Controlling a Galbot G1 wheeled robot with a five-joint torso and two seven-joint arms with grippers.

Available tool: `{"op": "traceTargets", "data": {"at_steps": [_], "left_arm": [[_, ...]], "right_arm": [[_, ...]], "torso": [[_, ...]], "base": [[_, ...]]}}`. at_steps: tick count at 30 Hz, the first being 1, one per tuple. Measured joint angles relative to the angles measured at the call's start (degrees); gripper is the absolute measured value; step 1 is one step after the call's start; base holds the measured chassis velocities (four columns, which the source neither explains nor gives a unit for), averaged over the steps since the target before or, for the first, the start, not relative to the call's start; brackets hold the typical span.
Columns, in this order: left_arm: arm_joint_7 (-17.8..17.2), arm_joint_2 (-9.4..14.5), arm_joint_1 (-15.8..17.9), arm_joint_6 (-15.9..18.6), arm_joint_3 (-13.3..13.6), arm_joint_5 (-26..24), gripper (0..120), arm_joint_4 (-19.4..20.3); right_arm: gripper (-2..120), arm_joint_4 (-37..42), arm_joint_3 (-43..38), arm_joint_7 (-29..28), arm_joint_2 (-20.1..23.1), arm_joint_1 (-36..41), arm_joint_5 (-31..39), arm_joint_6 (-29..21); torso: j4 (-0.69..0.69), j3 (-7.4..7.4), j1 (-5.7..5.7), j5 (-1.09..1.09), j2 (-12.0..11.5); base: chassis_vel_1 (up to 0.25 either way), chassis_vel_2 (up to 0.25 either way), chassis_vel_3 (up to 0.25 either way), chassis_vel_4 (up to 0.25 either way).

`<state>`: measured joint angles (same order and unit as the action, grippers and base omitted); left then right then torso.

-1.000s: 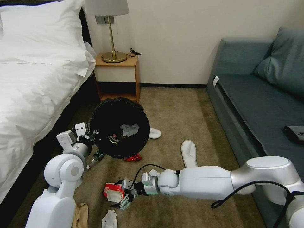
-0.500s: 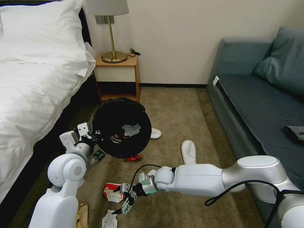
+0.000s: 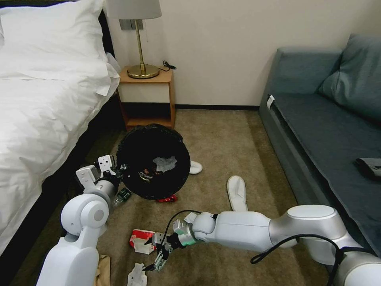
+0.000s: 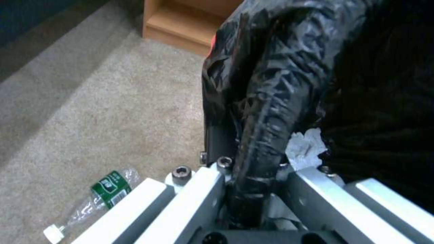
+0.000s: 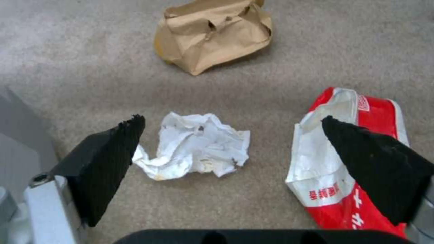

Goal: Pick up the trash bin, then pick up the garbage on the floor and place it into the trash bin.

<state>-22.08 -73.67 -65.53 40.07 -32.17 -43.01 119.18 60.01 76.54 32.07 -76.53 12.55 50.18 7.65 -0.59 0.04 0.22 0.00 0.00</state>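
Note:
The trash bin, lined with a glossy black bag, hangs tilted above the carpet with its mouth toward me; a tissue and wrapper lie inside. My left gripper is shut on its rim. Low over the floor, my right gripper stands open. A crumpled white tissue lies between its fingers, and a red-and-white wrapper lies under one finger. More garbage lies around: a brown paper bag, a green-labelled bottle, a crumpled red wrapper and two white slippers.
A bed runs along the left and a grey-blue sofa along the right. A wooden nightstand with a brass lamp stands at the far wall behind the bin. Open carpet lies between slippers and sofa.
My right arm has sunk lower, keeping its open gripper near the red-and-white wrapper and the white tissue. The bin has shifted slightly.

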Motion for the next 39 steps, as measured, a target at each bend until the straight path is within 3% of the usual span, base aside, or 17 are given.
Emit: {"op": "traceTargets", "data": {"at_steps": [22, 39], "left_arm": [[0.95, -0.02, -0.75, -0.31, 1.01, 1.78, 0, 0.92], [2.01, -0.31, -1.03, -0.97, 1.72, 3.72, 0, 0.97]], "right_arm": [[100, -8.87, -3.04, 3.49, -3.47, 3.34, -2.69, 1.91], [100, -17.81, -4.80, 6.32, -9.59, 3.69, -4.71, 3.84]], "torso": [[0.00, 0.00, 0.00, 0.00, 0.00], [0.00, 0.00, 0.00, 0.00, 0.00]], "base": [[0.000, 0.000, 0.000, 0.000], [0.000, 0.000, 0.000, 0.000]]}}
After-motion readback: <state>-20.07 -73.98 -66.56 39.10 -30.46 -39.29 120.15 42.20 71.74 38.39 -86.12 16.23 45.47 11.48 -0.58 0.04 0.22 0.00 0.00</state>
